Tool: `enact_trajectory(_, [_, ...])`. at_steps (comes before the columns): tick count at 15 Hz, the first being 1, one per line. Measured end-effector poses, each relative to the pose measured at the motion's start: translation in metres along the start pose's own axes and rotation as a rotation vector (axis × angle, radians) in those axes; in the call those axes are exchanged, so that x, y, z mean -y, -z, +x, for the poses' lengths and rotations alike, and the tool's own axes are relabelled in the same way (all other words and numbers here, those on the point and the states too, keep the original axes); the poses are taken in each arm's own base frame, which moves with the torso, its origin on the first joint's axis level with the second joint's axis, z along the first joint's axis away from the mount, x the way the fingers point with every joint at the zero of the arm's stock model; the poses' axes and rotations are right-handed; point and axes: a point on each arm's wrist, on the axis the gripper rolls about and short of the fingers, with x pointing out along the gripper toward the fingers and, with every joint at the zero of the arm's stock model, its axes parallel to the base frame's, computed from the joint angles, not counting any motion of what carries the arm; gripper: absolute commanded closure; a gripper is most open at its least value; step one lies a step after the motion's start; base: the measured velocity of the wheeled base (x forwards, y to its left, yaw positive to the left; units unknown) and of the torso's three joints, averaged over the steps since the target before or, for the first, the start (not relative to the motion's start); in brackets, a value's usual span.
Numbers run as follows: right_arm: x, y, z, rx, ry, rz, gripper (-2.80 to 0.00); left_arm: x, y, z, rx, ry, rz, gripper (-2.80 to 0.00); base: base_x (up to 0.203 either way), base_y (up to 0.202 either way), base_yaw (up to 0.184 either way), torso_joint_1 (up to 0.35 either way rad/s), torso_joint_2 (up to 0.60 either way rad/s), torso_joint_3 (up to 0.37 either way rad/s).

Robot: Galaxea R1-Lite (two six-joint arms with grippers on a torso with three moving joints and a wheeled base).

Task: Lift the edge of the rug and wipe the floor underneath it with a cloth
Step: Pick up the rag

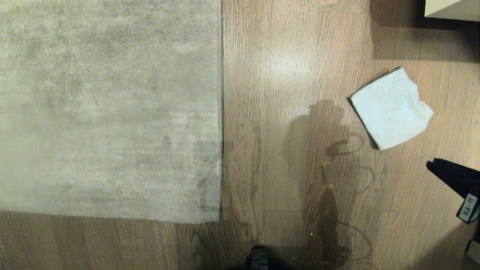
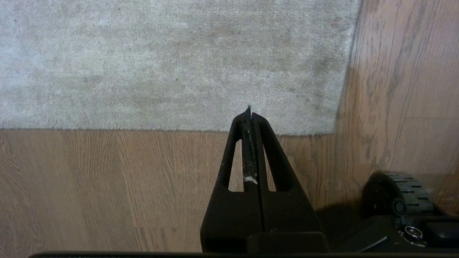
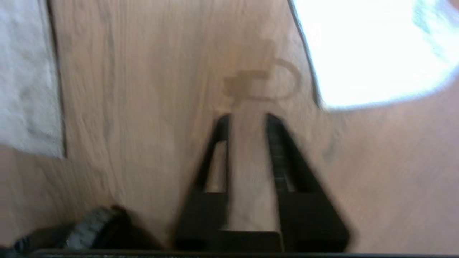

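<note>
One cloth (image 1: 392,108) lies flat on the floor (image 1: 285,157), well apart from the one rug edge (image 1: 220,112), while the right end effector (image 3: 247,120) hangs a little open near the cloth and the left end effector (image 2: 249,109) is closed, empty, near the rug corner.

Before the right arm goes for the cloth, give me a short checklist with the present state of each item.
1. Cloth lies free on the floor, nothing on top of it: ok.
2. Right gripper has its jaws apart with nothing between them: ok.
3. Right gripper is over the cloth: not ok, it is above bare floor beside the cloth.
4. Rug edge lies flat, not yet lifted: ok.
5. Left gripper is shut and empty, above the rug's near border: ok.
6. Dirt under the rug: cannot tell.
</note>
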Motion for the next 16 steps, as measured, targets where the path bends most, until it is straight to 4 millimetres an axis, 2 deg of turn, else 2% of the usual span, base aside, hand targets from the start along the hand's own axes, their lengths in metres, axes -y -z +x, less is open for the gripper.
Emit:
enact_trajectory(6, [0.018, -0.011, 0.060, 0.034, 0.007, 0.015, -2.80, 0.000, 0.000, 0.000, 0.000, 0.000, 0.000, 0.00, 0.000, 0.000, 0.000, 0.000, 0.00, 0.000])
enact_trajectory(10, [0.047, -0.019, 0.086, 0.046, 0.102, -0.016, -2.80, 0.000, 0.000, 0.000, 0.000, 0.000, 0.000, 0.00, 0.000, 0.000, 0.000, 0.000, 0.00, 0.000])
enact_trajectory(16, [0.088, -0.020, 0.125, 0.042, 0.139, -0.118, -2.80, 0.000, 0.000, 0.000, 0.000, 0.000, 0.000, 0.00, 0.000, 0.000, 0.000, 0.000, 0.00, 0.000])
